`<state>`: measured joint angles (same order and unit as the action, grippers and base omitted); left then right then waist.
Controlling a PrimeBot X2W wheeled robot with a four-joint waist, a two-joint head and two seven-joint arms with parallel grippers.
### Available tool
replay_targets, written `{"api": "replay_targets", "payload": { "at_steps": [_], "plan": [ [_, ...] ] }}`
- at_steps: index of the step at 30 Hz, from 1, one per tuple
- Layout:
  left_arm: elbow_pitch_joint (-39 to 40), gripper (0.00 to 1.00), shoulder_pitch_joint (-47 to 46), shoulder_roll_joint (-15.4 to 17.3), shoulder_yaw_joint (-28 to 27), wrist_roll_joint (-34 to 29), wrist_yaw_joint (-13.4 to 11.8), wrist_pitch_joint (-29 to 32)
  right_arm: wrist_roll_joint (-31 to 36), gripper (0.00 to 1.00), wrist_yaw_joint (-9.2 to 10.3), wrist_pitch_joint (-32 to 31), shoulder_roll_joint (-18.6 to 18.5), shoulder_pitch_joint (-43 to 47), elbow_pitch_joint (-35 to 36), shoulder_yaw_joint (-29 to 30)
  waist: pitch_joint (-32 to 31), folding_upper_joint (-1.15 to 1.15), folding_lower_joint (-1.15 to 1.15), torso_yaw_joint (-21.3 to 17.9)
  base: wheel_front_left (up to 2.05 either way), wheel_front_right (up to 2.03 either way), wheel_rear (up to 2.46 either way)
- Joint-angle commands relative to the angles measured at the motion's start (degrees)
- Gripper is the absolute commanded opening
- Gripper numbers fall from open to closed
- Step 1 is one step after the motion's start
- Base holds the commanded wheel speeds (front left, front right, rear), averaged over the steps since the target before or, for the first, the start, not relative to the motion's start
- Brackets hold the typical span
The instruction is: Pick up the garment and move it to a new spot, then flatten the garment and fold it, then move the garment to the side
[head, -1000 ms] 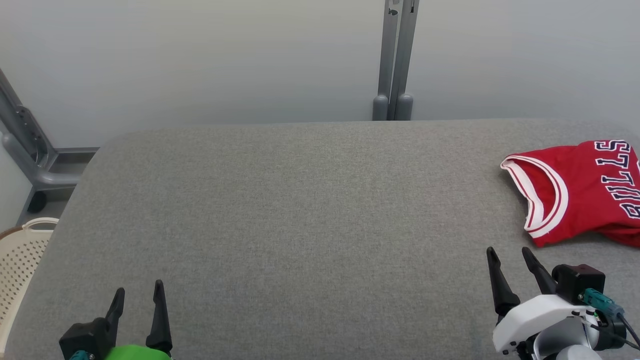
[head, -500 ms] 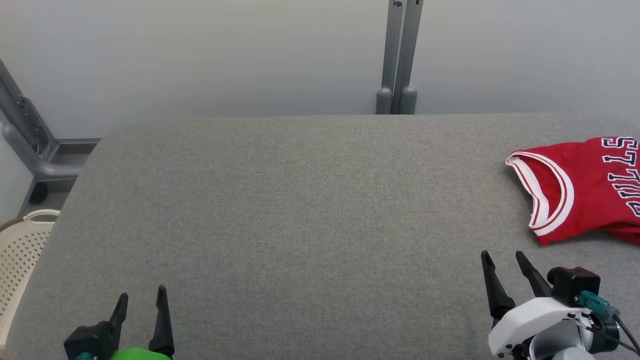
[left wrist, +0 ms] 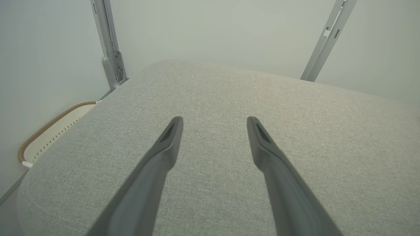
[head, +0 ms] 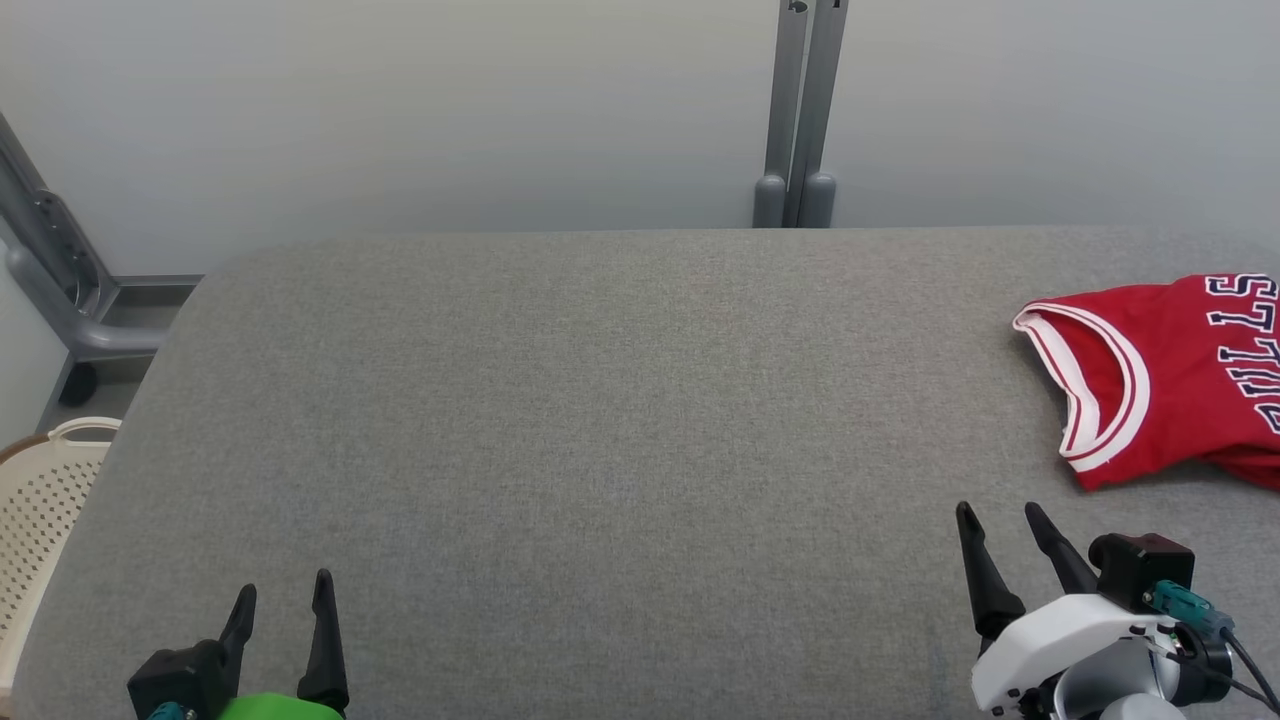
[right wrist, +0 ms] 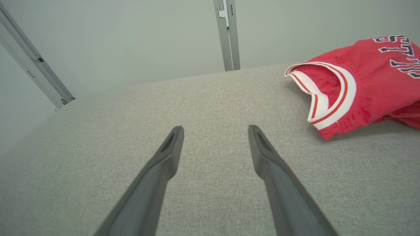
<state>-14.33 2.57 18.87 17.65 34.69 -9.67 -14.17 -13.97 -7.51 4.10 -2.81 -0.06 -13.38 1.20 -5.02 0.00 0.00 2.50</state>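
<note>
The garment [head: 1170, 380] is a red basketball jersey with white trim and dark lettering, lying crumpled at the right edge of the grey padded table [head: 600, 420]; part of it runs off the head view. The right wrist view shows the garment [right wrist: 364, 85] ahead and to the right of my fingers. My right gripper [head: 996, 512] stands open near the front right, a little short of the jersey and not touching it. At the front left my left gripper [head: 282, 588] is open too, far from the jersey, with nothing between its fingers [left wrist: 170, 137].
A cream perforated basket [head: 40, 500] stands beside the table's left edge, and the left wrist view catches its rim [left wrist: 49, 127]. Grey metal posts [head: 795, 110] rise behind the table against a pale wall. A slanted grey frame [head: 50, 270] stands at the back left.
The whole head picture has shifted slightly, so the camera moved. Both grippers stay open and nearly where they were; the jersey has not moved on the table.
</note>
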Motion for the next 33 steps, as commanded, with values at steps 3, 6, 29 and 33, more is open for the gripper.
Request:
{"api": "replay_targets", "payload": {
  "at_steps": [3,6,29,33],
  "plan": [
    [-0.23,1.0,-0.85,0.1,0.07,-0.22,-0.14,-0.26,-0.4,1.0,0.05,0.16,-0.17,-0.41,-0.21,-0.16,-0.02,0.0,0.0,0.05,0.0,0.0,0.0],
    [-0.91,0.0,0.44,-0.44,0.31,0.1,0.03,0.09,-0.04,0.0,-0.01,-0.06,0.16,0.31,-0.85,-0.12,-0.02,0.0,0.0,0.06,0.0,0.0,0.0],
    [-2.47,0.0,-2.77,-4.9,-4.64,15.02,4.47,5.42,-20.27,0.0,0.0,-2.87,0.22,-0.24,-0.86,2.4,0.84,0.0,0.0,-0.36,0.0,0.0,0.0],
    [-2.52,0.0,-3.41,-5.58,-5.57,17.6,5.25,6.33,-23.78,0.0,0.0,-3.32,0.19,-0.43,-0.65,2.82,1.01,0.0,0.0,-0.44,0.0,0.0,0.0]
  ]
}}
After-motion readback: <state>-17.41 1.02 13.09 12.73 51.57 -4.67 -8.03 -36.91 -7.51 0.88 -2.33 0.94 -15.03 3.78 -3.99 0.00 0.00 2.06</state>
